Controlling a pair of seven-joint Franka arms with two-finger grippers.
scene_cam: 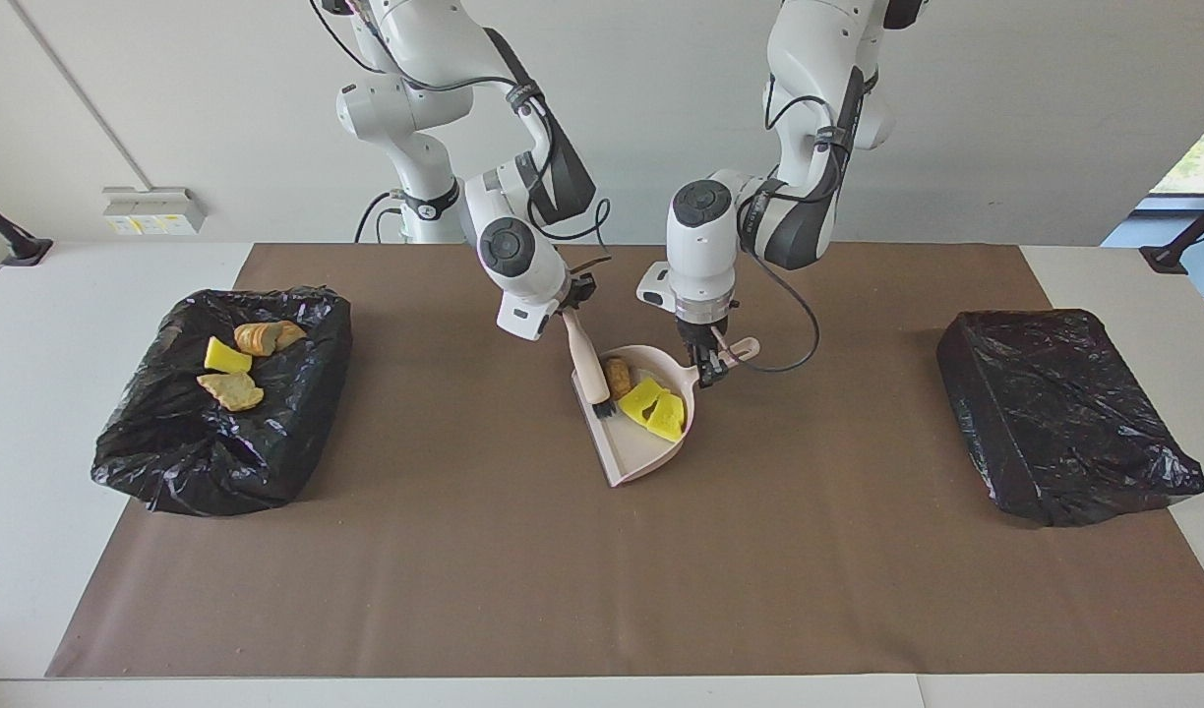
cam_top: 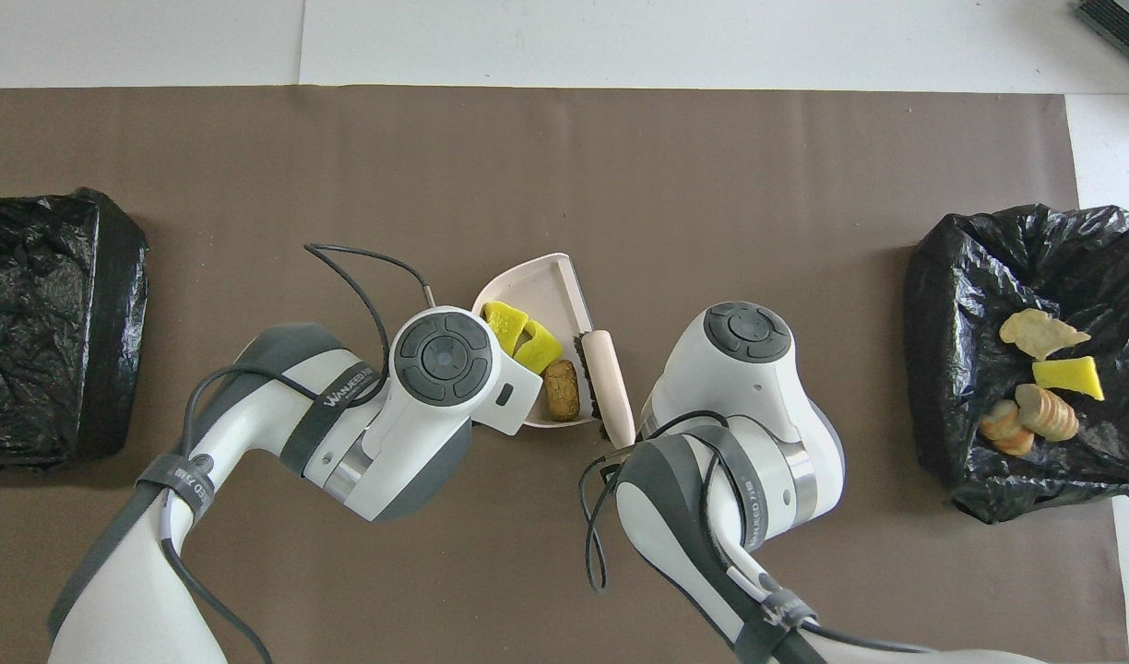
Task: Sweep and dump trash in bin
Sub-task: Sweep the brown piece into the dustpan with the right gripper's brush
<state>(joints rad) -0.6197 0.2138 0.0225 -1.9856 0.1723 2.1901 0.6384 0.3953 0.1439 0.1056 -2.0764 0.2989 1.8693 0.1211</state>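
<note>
Resting in the dustpan (scene_cam: pixel 630 454) mid-table are a brown nugget (scene_cam: pixel 618 377) and two yellow wedges (scene_cam: pixel 654 405), the brush (scene_cam: pixel 589 368) at its mouth. The right gripper (scene_cam: pixel 571 307) is clamped on the brush, the left gripper (scene_cam: pixel 705 362) on the dustpan's handle. Sweeping looks finished; next, lift the pan level to the bin (scene_cam: pixel 169 462) holding more trash (scene_cam: pixel 230 369).

light: bright, even, daylit window at frame edge | shadows: soft, short | focus: sharp | glare: none
</note>
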